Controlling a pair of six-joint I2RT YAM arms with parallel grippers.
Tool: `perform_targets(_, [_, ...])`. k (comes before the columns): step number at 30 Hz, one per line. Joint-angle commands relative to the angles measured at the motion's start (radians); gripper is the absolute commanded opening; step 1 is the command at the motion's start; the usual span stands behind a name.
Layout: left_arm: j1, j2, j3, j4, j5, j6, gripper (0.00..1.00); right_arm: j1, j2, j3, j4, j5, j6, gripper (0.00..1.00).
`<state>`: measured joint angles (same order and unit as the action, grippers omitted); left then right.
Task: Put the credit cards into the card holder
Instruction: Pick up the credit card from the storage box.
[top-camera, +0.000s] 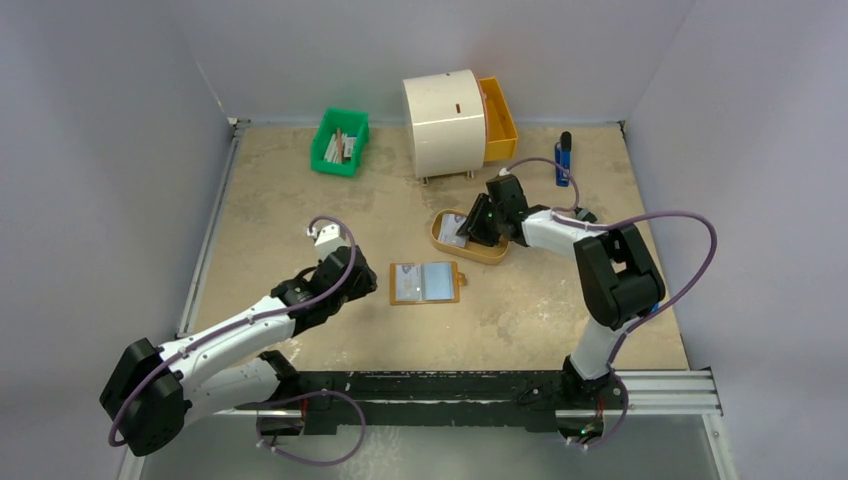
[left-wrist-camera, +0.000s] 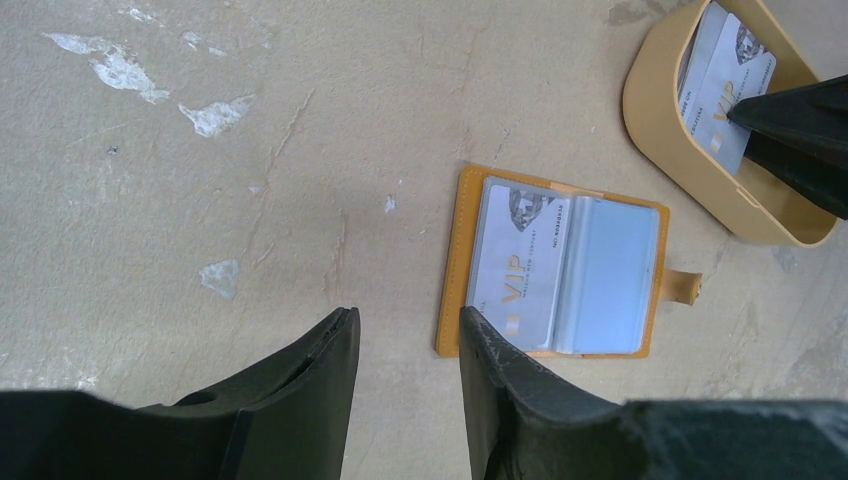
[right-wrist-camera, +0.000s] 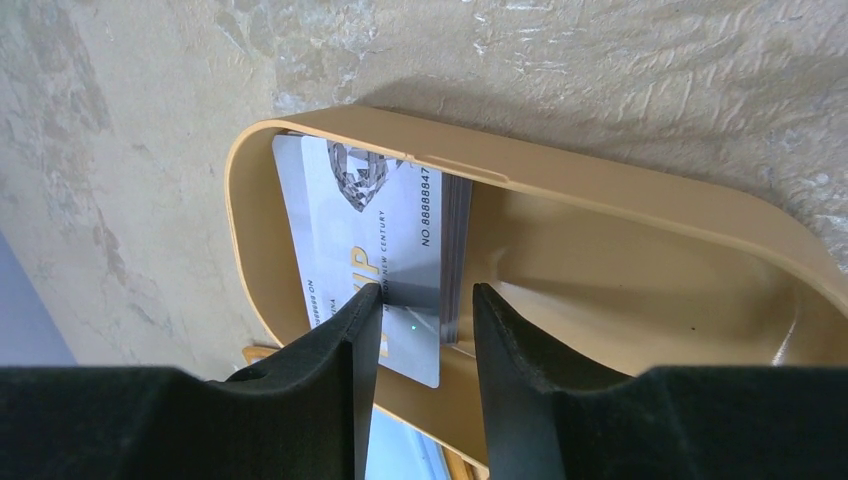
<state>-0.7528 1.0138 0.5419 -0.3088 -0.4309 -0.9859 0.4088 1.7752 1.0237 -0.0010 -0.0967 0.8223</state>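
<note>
The card holder (top-camera: 425, 283) lies open on the table, orange-tan outside and pale blue-grey inside. One pale VIP card (left-wrist-camera: 515, 265) sits in its left half (left-wrist-camera: 455, 265). More credit cards (right-wrist-camera: 370, 215) lie stacked in the oval orange tray (right-wrist-camera: 600, 185), also seen from above (top-camera: 452, 232). My right gripper (right-wrist-camera: 420, 295) is open and low in the tray (top-camera: 480, 252), its jaws on either side of the stack's right edge. My left gripper (left-wrist-camera: 405, 320) is open and empty, just left of the card holder's left edge, as the top view (top-camera: 362, 280) also shows.
A green bin (top-camera: 340, 140) with sticks and papers stands at the back left. A white round cabinet (top-camera: 445, 120) with a long orange drawer (top-camera: 497, 118) stands at the back middle. A blue object (top-camera: 564, 158) lies at the back right. Walls enclose the table.
</note>
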Motion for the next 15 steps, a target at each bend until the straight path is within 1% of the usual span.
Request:
perform_targets(1, [0.002,-0.003,0.021,0.025,-0.015,-0.016,0.4,-0.009,-0.05,-0.019,-0.004,0.009,-0.011,0.4])
perform_targets(8, [0.001,-0.006,0.016,0.025,-0.017,-0.02,0.4,-0.008,-0.068,-0.031,-0.004,0.003,-0.013,0.37])
perform_targets(15, [0.002,-0.006,0.015,0.027,-0.016,-0.022,0.4,-0.009,-0.077,-0.036,0.023,-0.011,-0.014,0.25])
